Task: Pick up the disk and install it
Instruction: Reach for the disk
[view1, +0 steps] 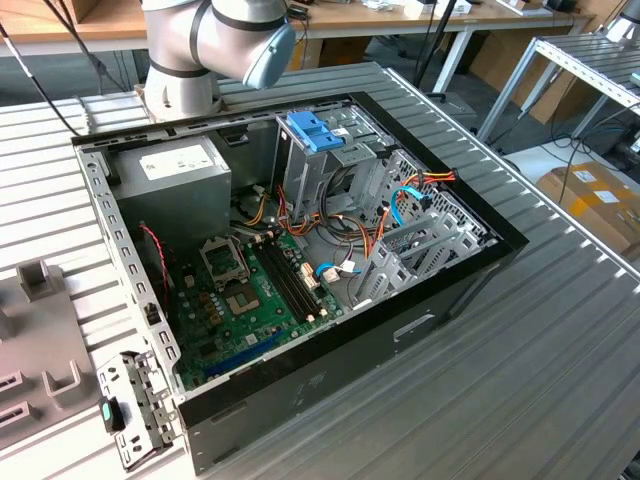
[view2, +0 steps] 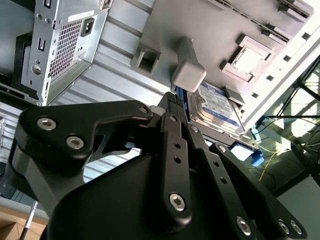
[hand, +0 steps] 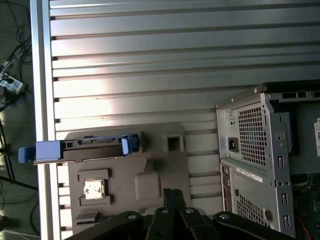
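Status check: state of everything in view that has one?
disk: resting in the grey fixture, not gripped
claw: shut, holding nothing, apart from the disk
computer case: side open, interior exposed

From where I stand, the arm's grey joint, capped in light blue, bends at the far edge of the exterior view. In both wrist views the black gripper hangs with its fingers pressed together, gripping nothing.
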